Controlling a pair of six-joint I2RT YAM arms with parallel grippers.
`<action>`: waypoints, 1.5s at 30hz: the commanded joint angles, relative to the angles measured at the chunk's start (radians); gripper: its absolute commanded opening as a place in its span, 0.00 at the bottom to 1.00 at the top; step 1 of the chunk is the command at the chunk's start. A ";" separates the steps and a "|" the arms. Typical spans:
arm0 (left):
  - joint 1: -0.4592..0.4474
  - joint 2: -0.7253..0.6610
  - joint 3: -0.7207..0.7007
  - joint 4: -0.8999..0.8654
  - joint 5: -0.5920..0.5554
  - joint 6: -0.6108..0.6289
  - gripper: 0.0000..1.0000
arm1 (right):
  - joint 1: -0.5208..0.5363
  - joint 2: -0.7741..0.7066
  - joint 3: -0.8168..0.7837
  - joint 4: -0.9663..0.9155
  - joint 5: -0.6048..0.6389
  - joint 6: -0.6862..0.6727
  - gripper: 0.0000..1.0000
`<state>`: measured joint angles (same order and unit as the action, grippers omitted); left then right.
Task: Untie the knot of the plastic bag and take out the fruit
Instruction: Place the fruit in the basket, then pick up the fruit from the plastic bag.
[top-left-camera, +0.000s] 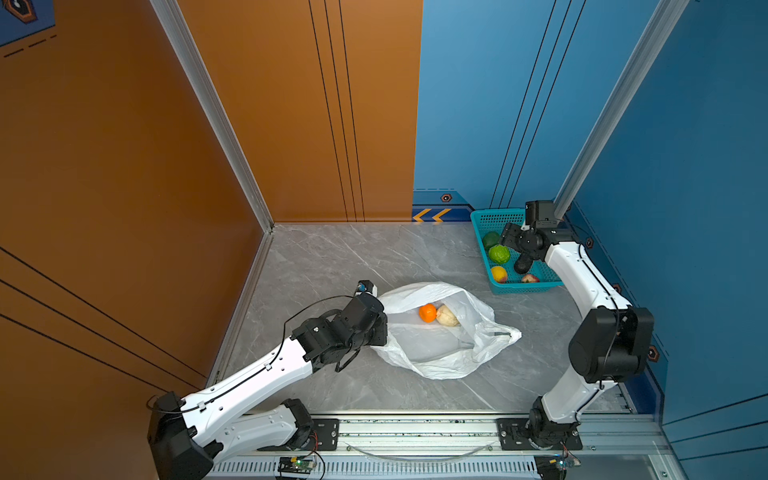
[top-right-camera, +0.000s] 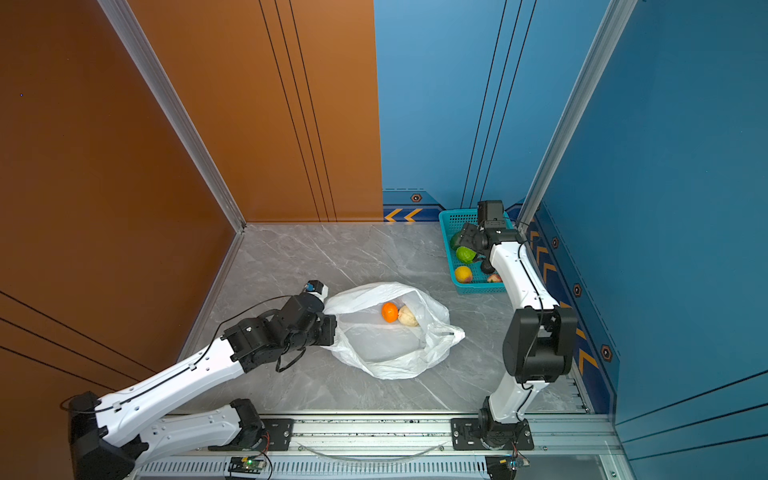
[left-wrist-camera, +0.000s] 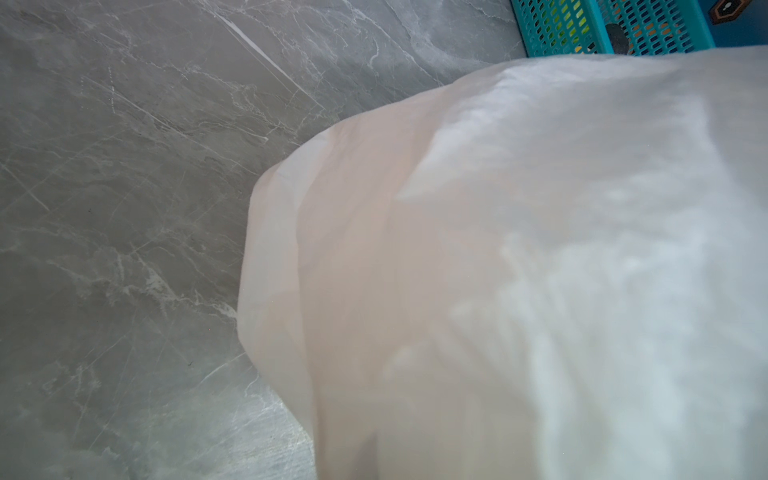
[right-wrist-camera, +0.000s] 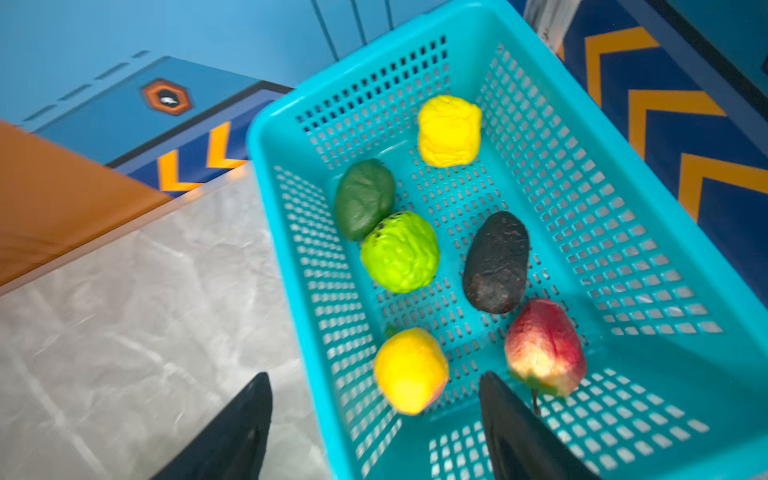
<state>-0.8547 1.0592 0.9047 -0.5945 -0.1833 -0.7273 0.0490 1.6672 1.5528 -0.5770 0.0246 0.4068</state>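
Jaws on right gripper (right-wrist-camera: 374, 376) spread wide, nothing between them, hanging over the near end of the teal basket (top-left-camera: 478, 219). Left gripper (top-left-camera: 381, 332) clamped shut at the left rim of the plastic bag (top-left-camera: 432, 353). Its fingers are hidden behind the wrist, with the bag film raised there and draped across the left wrist view (left-wrist-camera: 540, 249).

Bag lies mid-table and its mouth gapes upward. Long axis runs left-right, from the left gripper to a loose handle loop (top-left-camera: 505, 334) at the right end. No tied knot visible.

Orange fruit (top-left-camera: 427, 312) and cream fruit (top-left-camera: 447, 316) sit inside the bag on its far side, touching each other.

Left arm stretches low from near-left, wrist at the bag edge. Right arm has its elbow high and forearm reaching far, wrist bent down over the basket.

Basket sits in the far-right corner of the grey marble table (top-left-camera: 332, 257), well apart from the bag. It holds:
- dark green fruit (right-wrist-camera: 364, 199) touching bright green fruit (right-wrist-camera: 400, 251)
- near-black fruit (right-wrist-camera: 496, 262)
- red fruit (right-wrist-camera: 544, 347)
- yellow-orange fruit (right-wrist-camera: 409, 370)
- yellow fruit (right-wrist-camera: 449, 131), hidden under the wrist in both top views
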 joint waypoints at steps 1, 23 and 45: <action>-0.016 -0.012 0.010 -0.003 -0.024 -0.007 0.00 | 0.078 -0.114 0.000 -0.150 -0.052 -0.034 0.80; -0.032 -0.003 0.026 -0.003 -0.028 -0.025 0.00 | 0.946 -0.470 -0.142 -0.434 0.172 0.364 0.81; -0.075 -0.047 0.018 -0.004 -0.013 -0.082 0.00 | 0.971 -0.299 -0.657 0.133 0.103 0.390 0.80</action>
<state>-0.9150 1.0271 0.9047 -0.5941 -0.1871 -0.7952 1.0576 1.3479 0.9237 -0.5518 0.1539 0.7841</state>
